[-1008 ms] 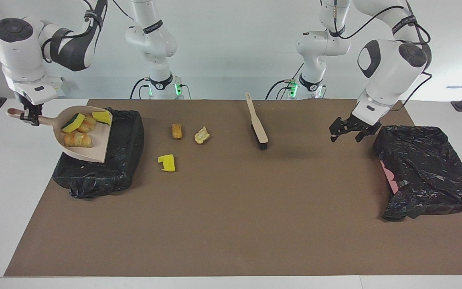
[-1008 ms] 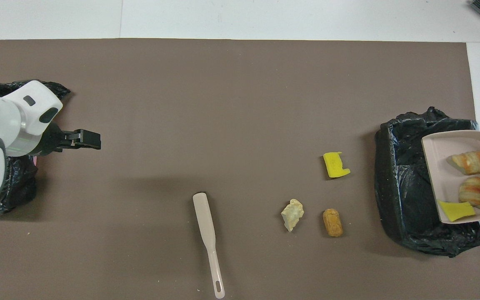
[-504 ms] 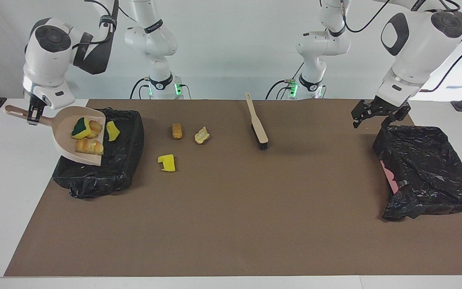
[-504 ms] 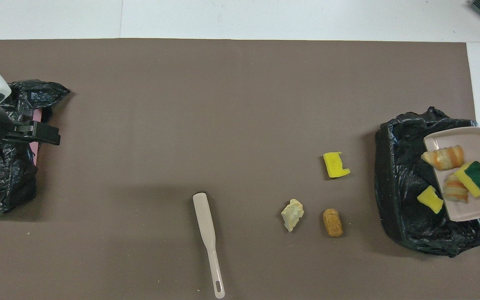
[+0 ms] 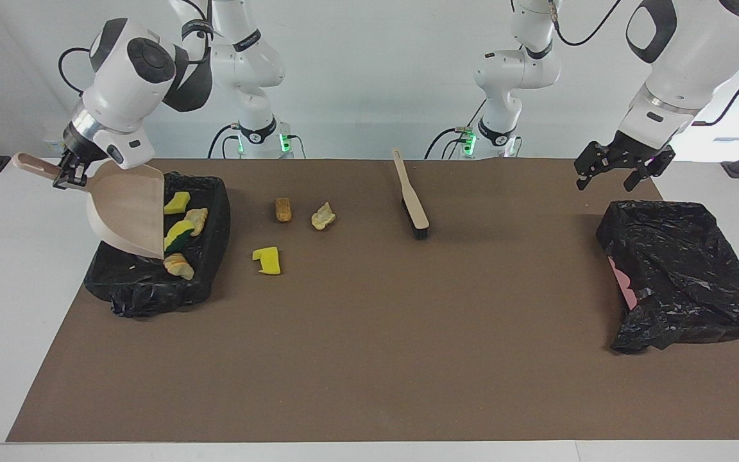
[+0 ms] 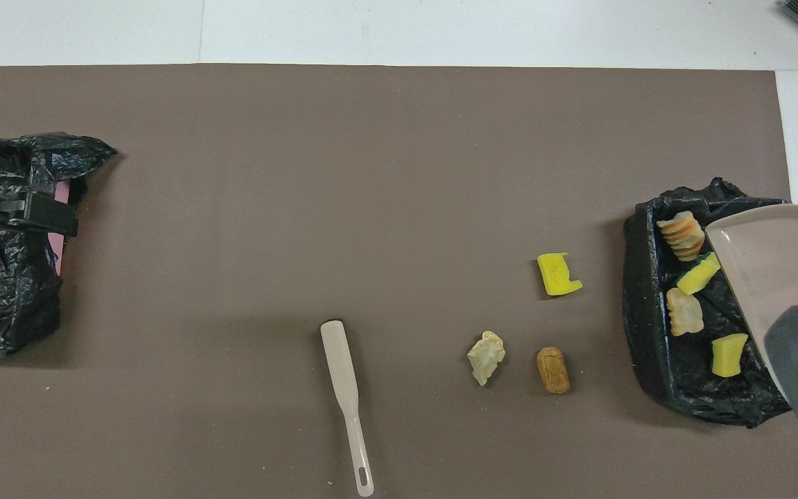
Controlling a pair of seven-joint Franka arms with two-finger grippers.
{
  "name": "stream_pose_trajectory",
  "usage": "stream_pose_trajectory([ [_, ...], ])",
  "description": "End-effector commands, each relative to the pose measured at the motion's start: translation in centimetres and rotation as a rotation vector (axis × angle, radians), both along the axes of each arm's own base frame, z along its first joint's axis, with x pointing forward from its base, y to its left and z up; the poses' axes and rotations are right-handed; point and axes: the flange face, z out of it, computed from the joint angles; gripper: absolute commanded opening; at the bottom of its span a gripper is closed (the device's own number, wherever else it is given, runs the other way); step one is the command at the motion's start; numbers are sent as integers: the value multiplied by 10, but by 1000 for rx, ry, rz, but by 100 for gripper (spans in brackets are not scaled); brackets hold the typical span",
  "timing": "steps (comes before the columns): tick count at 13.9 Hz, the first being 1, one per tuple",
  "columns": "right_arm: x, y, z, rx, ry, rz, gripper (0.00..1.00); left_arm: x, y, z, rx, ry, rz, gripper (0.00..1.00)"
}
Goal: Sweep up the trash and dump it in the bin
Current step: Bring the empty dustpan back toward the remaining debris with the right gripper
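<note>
My right gripper (image 5: 69, 173) is shut on the handle of the beige dustpan (image 5: 129, 208) (image 6: 766, 270), which tilts steeply over the black-lined bin (image 5: 215, 212) (image 6: 641, 312) at the right arm's end. Several trash pieces lie in the bin: a yellow sponge chunk (image 5: 177, 202) (image 6: 728, 345), a green-backed sponge (image 5: 178, 236) (image 6: 698, 274) and bread lumps (image 5: 179, 265) (image 6: 681, 234). On the mat beside the bin lie a yellow sponge (image 5: 267, 260) (image 6: 557, 273), a tan lump (image 5: 283, 209) (image 6: 553, 370) and a pale lump (image 5: 322, 216) (image 6: 486, 356). My left gripper (image 5: 605, 183) (image 6: 59, 220) hangs open and holds nothing.
A beige brush (image 5: 411, 199) (image 6: 345, 388) lies on the brown mat near the robots, mid-table. A second black-lined bin (image 5: 677, 269) (image 6: 4, 277) sits at the left arm's end, with the left gripper high over its mat-side edge.
The dustpan has tipped up steeply and its trash has slid out into the bin. The left gripper has risen and drawn back toward the second bin.
</note>
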Motion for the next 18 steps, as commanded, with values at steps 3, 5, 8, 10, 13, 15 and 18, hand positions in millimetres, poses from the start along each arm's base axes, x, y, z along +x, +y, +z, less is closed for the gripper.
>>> stream_pose_trajectory([
  [3,-4,6,32,-41,-54,10,0,0,10,1,19,18,-1,100],
  [5,3,19,46,-29,-93,22,0,-1,10,-1,18,26,-3,100],
  [8,26,58,56,80,-141,21,0,-1,3,4,19,10,-12,100],
  [10,36,83,61,149,-161,42,0,-4,3,2,13,75,-13,100],
  [13,39,116,57,295,-268,-51,0,-6,-2,4,17,83,-22,100],
  [15,39,150,48,413,-334,-143,0,-8,-3,4,14,70,-30,100],
  [18,50,208,29,572,-435,-386,0,-8,-3,2,10,69,-43,100],
])
